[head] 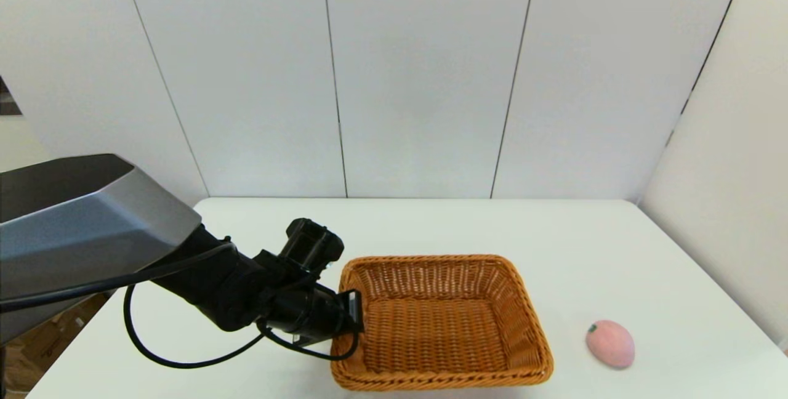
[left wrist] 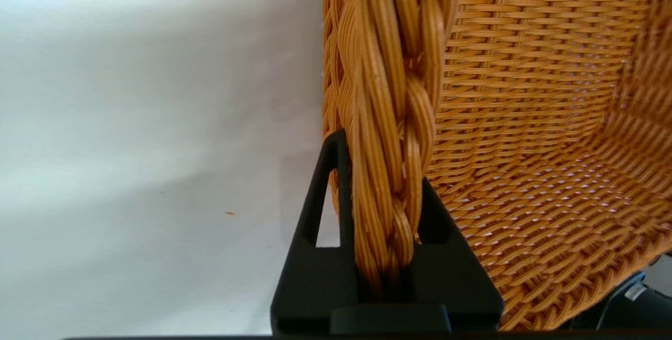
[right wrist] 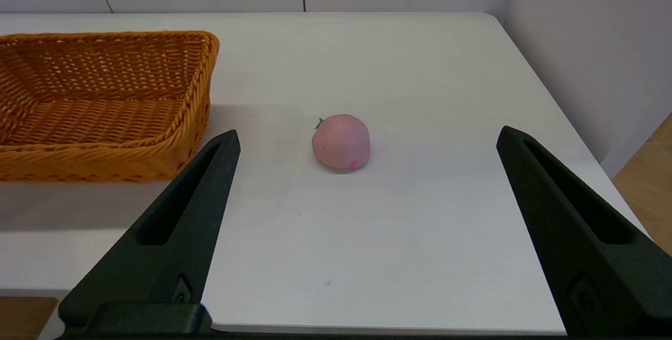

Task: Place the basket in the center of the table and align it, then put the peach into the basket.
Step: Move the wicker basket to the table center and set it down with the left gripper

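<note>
The left gripper (left wrist: 387, 256) is closed tight on the braided rim of the basket (head: 440, 319), at the middle of the short side nearest to that arm; one finger is outside the wall and the other inside, and the thick braid fills the gap between them. From this hold the basket stretches away over the white table (head: 258, 350), its woven floor just beyond the fingers and its flared far wall behind that. I judge the wicker light and rather stiff, with a rough surface that gives good friction, so pulling it by the rim should work, though a one-sided hold may let it turn. The right gripper (right wrist: 367, 214) waits at the near table edge with its fingers spread wide and empty. The peach (right wrist: 341, 141) lies ahead of it, roughly between the lines of its fingers, well apart from the basket. It looks smooth, round and probably light, so it may roll; take it across its middle.
</note>
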Available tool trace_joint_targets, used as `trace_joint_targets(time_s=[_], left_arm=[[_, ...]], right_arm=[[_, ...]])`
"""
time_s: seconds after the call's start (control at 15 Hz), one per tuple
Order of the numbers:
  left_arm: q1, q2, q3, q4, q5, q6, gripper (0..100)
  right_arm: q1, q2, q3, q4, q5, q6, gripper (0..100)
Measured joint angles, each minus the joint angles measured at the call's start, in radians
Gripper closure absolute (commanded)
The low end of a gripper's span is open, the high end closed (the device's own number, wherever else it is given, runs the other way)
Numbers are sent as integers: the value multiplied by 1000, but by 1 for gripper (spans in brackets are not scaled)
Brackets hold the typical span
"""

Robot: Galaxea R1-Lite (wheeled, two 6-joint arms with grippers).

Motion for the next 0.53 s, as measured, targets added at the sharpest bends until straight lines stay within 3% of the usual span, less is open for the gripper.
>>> trace_joint_targets(time_s=[0.53], left_arm=[[0, -5, 4, 2, 1, 22, 100]], right_arm=[[0, 0, 0, 0, 0, 0, 0]])
